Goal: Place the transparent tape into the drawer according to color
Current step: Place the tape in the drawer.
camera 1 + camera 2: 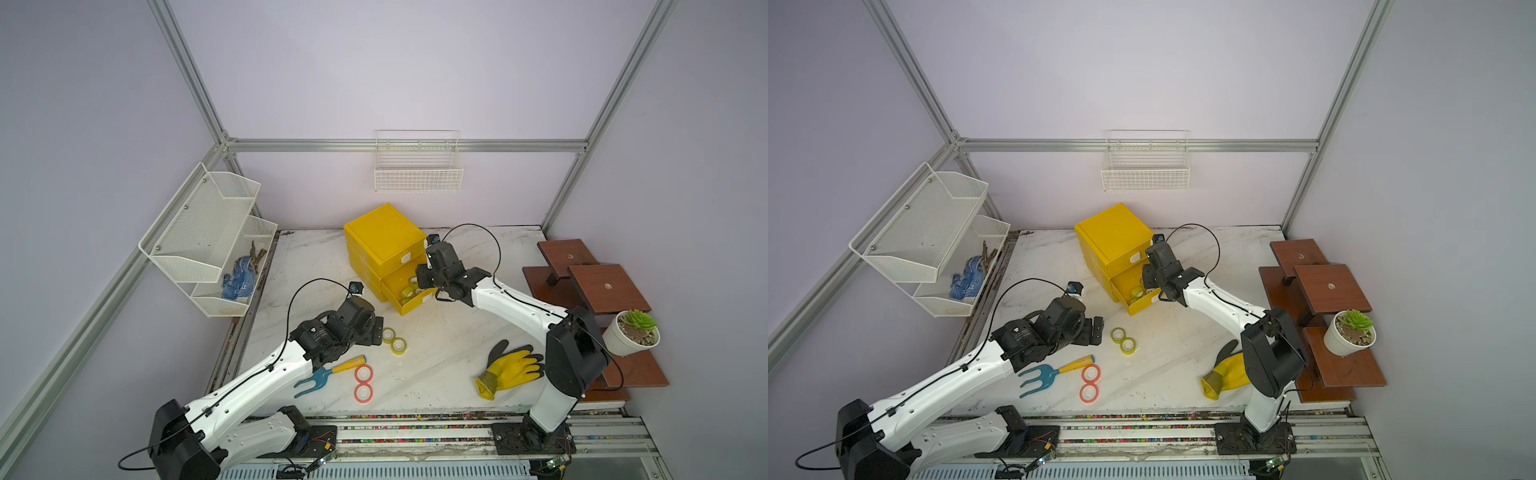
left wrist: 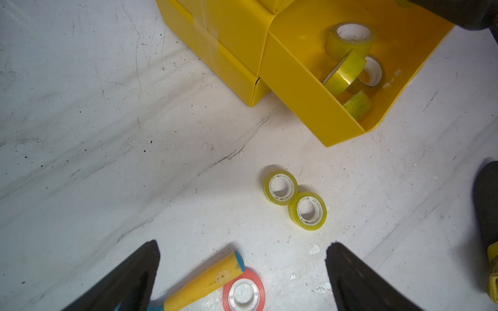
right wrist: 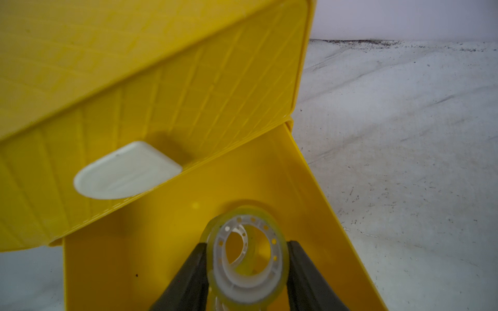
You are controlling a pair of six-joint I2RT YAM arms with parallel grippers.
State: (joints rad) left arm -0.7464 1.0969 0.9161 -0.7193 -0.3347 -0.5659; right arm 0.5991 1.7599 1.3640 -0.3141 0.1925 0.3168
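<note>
Right wrist view: right pincer [image 3: 247, 245] is grasping yellow-green tape roll [image 3: 242, 290] over open drawer [image 3: 121, 255].
Left pincer [image 2: 244, 243]: is hanging released above tabletop [image 2: 107, 161], near two yellow-green rolls [image 2: 292, 212].

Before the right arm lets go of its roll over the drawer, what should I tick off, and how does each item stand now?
1. Grip: ok. The held roll sits in the right gripper, a finger on each side.
2. Position: ok. It hangs over the floor of the open drawer.
3. Colour match: ok. It is yellow-green, like the rolls in the drawer.
4. Landing room: ok, probably; bare drawer floor shows ahead of the roll.
5. Left gripper out of the way: ok. It is open, over the table near the two loose yellow-green rolls.
6. Pink-red rings sorted: not ok, both lie on the table.
</note>
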